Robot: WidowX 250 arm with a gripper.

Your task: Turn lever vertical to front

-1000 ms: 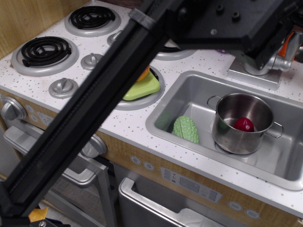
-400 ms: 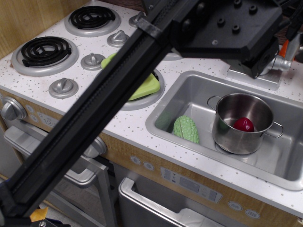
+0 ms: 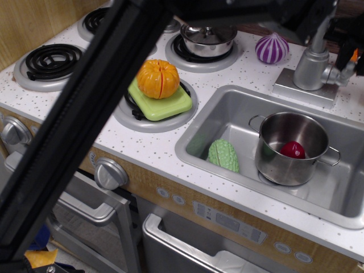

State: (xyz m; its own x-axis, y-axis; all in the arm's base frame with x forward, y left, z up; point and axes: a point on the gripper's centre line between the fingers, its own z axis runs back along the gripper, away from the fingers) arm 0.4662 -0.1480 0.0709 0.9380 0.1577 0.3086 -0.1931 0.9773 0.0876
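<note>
The jaws are lying out of sight past the top edge, so I cannot tell whether they are spread or pressed together; only the black arm (image 3: 85, 125) is showing, crossing the view from the lower left corner up toward the tap (image 3: 314, 57). A dark part of it is hanging just above and left of the tap's upright column.

The lever (image 3: 343, 70) is sitting on the tap's right side, a small silver-grey paddle on a short stub, close against an orange and black piece at the frame's right edge. Its exact angle is too small and crowded to read, so I am judging the turn as either in hand or not yet begun; nothing here is proving it finished.

In front of the tap, the sink (image 3: 227, 114) is holding a steel pot (image 3: 291, 149) with a red ball inside and a green vegetable (image 3: 224, 155) to the pot's left. These are lying well apart from the lever.
</note>
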